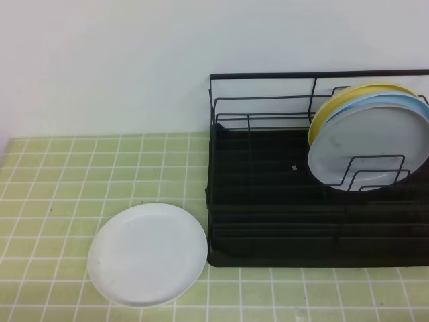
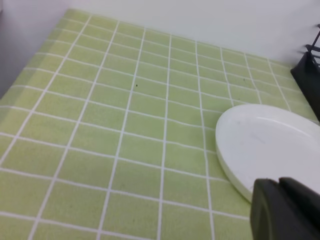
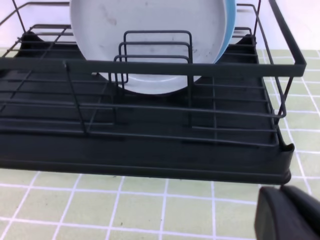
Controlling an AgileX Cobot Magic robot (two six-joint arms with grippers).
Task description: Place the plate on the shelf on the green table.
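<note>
The glossy white plate (image 1: 147,255) lies flat on the green table (image 1: 60,181), just left of the front left corner of the black wire shelf (image 1: 268,221). In the left wrist view the plate (image 2: 270,145) lies at the right, and only a black part of my left gripper (image 2: 282,200) shows at the bottom right, just in front of the plate's near rim. In the right wrist view the shelf (image 3: 150,145) fills the frame, and a black part of my right gripper (image 3: 287,210) shows at the bottom right, over the tiles in front of it. Neither gripper shows in the exterior view.
At the right end of the shelf stand a yellow plate (image 1: 365,90), a pale-blue plate (image 1: 402,100) and a duller grey-white plate (image 1: 369,144), leaning against wire loops. The grey-white plate (image 3: 145,30) also shows in the right wrist view. A white wall stands behind the table.
</note>
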